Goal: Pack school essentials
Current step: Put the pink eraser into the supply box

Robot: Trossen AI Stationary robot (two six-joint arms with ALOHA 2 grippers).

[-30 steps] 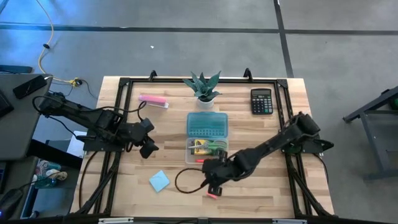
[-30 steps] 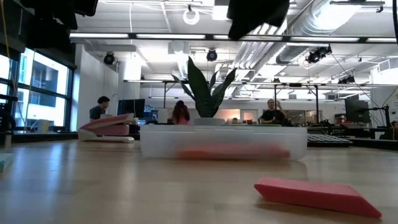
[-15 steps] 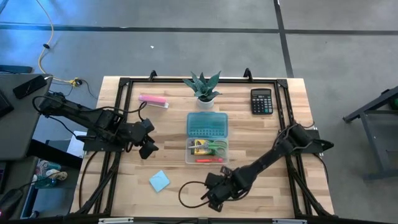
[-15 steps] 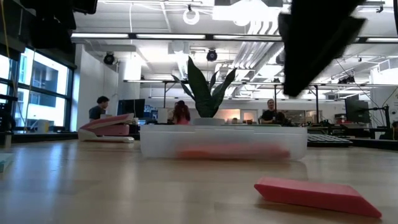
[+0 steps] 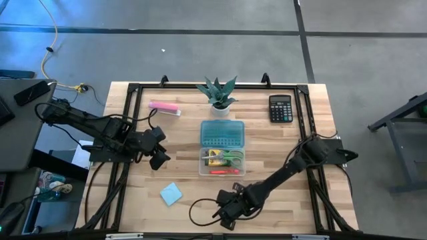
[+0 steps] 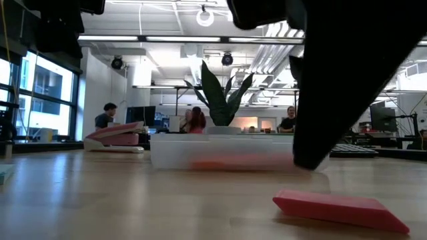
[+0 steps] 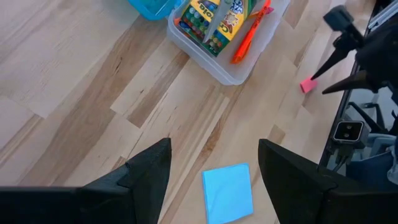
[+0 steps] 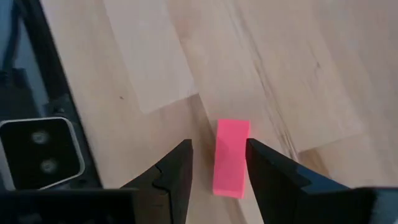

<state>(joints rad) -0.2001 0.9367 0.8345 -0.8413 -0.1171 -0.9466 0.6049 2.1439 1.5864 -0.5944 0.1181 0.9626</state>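
Note:
A tiny pink eraser (image 8: 231, 157) lies flat on the wooden table near its near edge; it also shows in the low view (image 6: 340, 208). My right gripper (image 8: 219, 146) is open low over it, one finger on either side, not touching it; in the high view (image 5: 227, 215) it covers the eraser. My left gripper (image 5: 160, 159) is open and empty above the table's left part. A light-blue notepad (image 7: 229, 193) lies flat below it. A clear box (image 5: 222, 162) holds a crayon box (image 7: 214, 22), green-handled scissors and a red pen (image 7: 249, 34).
The box's teal lid (image 5: 223, 135) lies behind the box. A potted plant (image 5: 217, 93), a black calculator (image 5: 280, 108) and a pink-and-white bar (image 5: 164, 107) stand along the far side. A black cable (image 5: 199, 205) loops near the right gripper. A camera (image 8: 40, 152) sits at the near edge.
My right gripper has gone from beside the clear box toward the table's near edge and down, and now stands over the pink eraser. The eraser has stayed where it was.

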